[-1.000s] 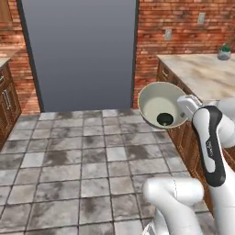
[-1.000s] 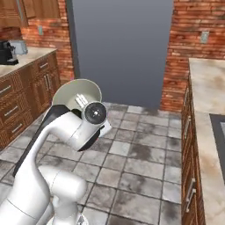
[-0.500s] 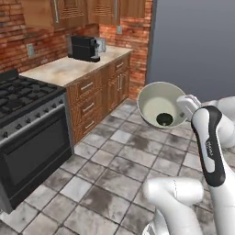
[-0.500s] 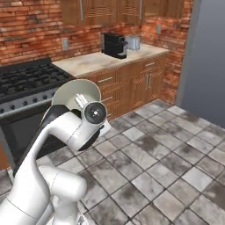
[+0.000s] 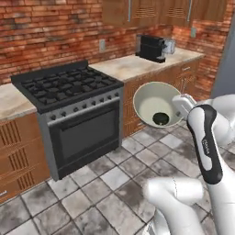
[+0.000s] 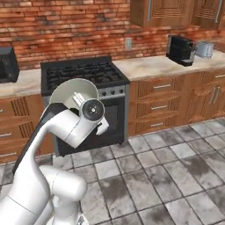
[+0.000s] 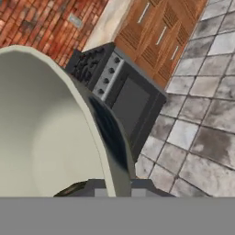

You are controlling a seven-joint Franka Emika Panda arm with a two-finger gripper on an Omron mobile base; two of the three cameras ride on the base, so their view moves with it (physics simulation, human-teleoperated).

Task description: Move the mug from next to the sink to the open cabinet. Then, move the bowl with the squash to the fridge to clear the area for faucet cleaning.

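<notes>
My gripper (image 5: pixel 180 104) is shut on the rim of the cream-white bowl (image 5: pixel 153 103), holding it tilted in the air in front of the stove. The small dark green squash (image 5: pixel 160 118) lies low inside the bowl. In the right base view the bowl (image 6: pixel 70 90) shows its inside, behind my wrist. In the hand view the bowl (image 7: pixel 41 137) is close up on the left, its rim pinched at my gripper (image 7: pixel 117 187). A grey strip of the door (image 5: pixel 228 64) shows at the right edge of the left base view.
A black gas stove (image 5: pixel 69 87) with an oven door stands ahead, between brown wooden base cabinets (image 6: pixel 160 103) with stone counters. A black coffee machine (image 5: pixel 151 48) and a toaster (image 6: pixel 204 48) sit on the right counter. Grey tiled floor (image 5: pixel 119 179) lies open below.
The base has turned, so the whole picture has shifted: the grey door has slid to the right edge and the stove and counter have come into view. The bowl stays in my grip.
</notes>
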